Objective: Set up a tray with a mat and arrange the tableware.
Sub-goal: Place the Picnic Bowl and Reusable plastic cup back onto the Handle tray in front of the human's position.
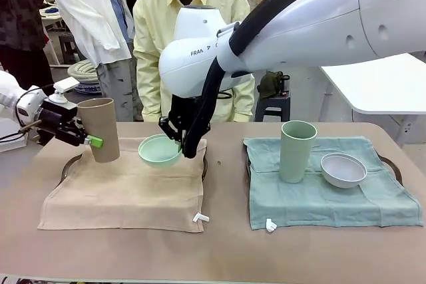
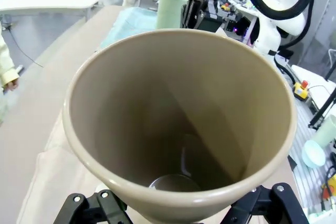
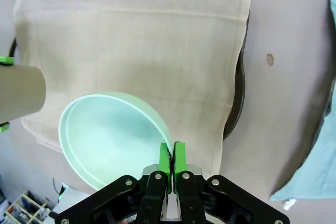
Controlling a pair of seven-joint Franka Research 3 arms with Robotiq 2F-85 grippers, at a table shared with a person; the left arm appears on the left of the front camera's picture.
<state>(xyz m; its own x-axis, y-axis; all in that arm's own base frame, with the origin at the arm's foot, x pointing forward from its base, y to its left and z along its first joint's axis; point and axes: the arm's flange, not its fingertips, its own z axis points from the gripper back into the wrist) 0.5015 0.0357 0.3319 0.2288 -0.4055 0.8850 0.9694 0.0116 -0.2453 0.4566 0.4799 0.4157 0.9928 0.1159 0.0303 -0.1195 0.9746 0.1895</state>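
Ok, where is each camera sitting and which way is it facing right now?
Front: fixed between the arms, facing across the table at the person; both arms show, left gripper on the tan cup, right gripper on the mint bowl.
Left wrist: looks into the tan cup; its finger bases at bottom.
Right wrist: looks down on the beige mat; green fingers pinch the bowl's rim.
Shared: right wrist and front both show cup, bowl, mat.

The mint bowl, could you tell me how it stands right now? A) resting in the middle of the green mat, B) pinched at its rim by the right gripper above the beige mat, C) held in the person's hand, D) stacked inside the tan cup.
B: the right gripper pinches the mint bowl at its rim, above the beige mat.
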